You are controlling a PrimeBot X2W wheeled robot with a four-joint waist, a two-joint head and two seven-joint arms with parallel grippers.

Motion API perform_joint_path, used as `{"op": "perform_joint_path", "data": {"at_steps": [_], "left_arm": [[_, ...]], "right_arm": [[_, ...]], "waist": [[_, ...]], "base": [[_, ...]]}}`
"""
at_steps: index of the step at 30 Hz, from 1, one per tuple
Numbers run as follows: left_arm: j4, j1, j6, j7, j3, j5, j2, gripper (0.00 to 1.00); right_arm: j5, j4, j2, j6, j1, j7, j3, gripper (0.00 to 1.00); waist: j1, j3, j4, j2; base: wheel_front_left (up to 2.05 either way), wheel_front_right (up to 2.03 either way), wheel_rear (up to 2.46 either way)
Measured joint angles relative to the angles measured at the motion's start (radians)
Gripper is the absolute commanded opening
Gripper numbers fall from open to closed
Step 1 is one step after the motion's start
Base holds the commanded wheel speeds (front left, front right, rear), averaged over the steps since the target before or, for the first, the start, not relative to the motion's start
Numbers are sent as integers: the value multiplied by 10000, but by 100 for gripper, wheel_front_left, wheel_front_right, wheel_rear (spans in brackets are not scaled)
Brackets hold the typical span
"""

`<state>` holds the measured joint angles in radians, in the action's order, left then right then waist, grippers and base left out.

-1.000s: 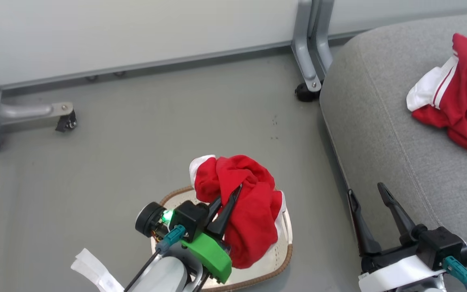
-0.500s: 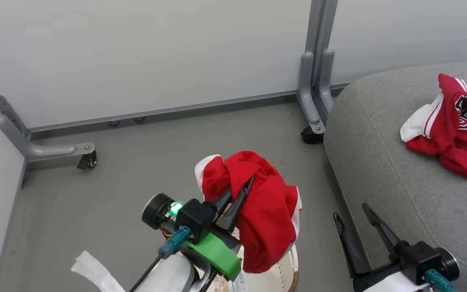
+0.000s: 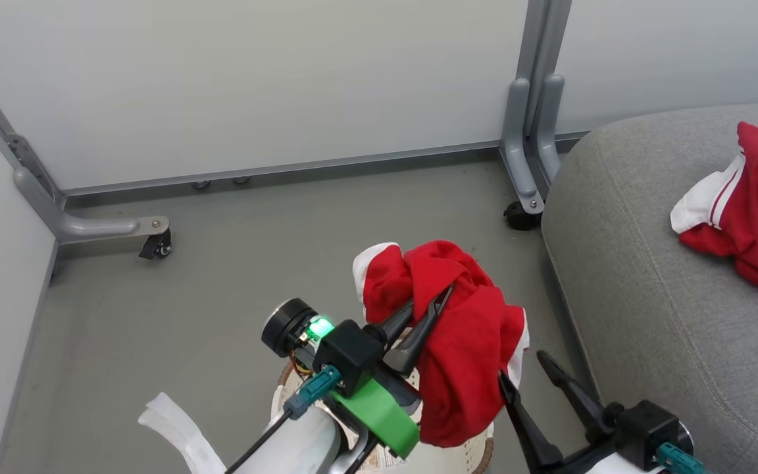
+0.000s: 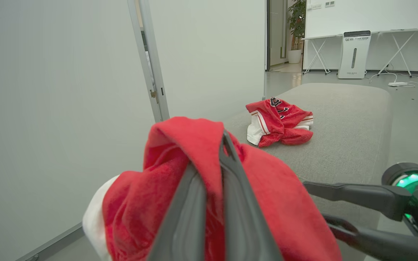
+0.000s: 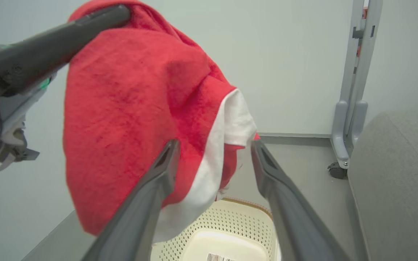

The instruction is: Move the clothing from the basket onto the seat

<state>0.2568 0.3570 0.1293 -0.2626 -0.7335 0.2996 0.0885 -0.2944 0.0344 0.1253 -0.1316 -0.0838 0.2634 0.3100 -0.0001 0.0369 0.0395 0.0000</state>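
Hoisted plain red garment [image 3: 468,355] clear of basket [image 5: 230,221] below, clenched in left gripper [image 3: 430,297]; right gripper [image 3: 520,365] alongside, spread empty; seat [image 3: 649,296] next

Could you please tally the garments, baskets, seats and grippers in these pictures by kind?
Garments: 2 (plain red garment in the left gripper, jersey on the seat)
Baskets: 1 (basket)
Seats: 1
Grippers: 2 (left shut on the plain red garment, right gripper open)
Total: 6
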Motion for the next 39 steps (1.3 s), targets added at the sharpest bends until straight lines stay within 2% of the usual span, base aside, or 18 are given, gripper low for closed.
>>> {"op": "perform_joint_path", "data": {"at_steps": [8,18,19,20,21,39], "left_arm": [[-217,314,0,0,-842,201,-8,0],[-201,556,0,0,-1503,443,25,0],[-192,569,0,0,-1532,499,25,0],[-178,584,0,0,-1544,510,25,0],[-169,596,0,0,-1544,512,25,0],[207,594,0,0,-1402,445,25,0]], "right_arm": [[-1204,637,416,2,453,0,955,100],[-1705,562,834,2,836,0,1933,100],[-1705,562,867,2,863,0,1983,72],[-1703,554,890,2,889,0,2038,40],[-1701,541,911,0,907,0,2098,0],[-1615,621,1070,0,785,0,2008,0]], "waist": [[0,-133,-169,0],[0,-160,-384,0],[0,-148,-394,0],[0,-138,-400,0],[0,-131,-402,0],[0,-113,-372,0]], "base": [[0,0,0],[0,0,0],[0,0,0],[0,0,0],[0,0,0],[0,0,0]]}}
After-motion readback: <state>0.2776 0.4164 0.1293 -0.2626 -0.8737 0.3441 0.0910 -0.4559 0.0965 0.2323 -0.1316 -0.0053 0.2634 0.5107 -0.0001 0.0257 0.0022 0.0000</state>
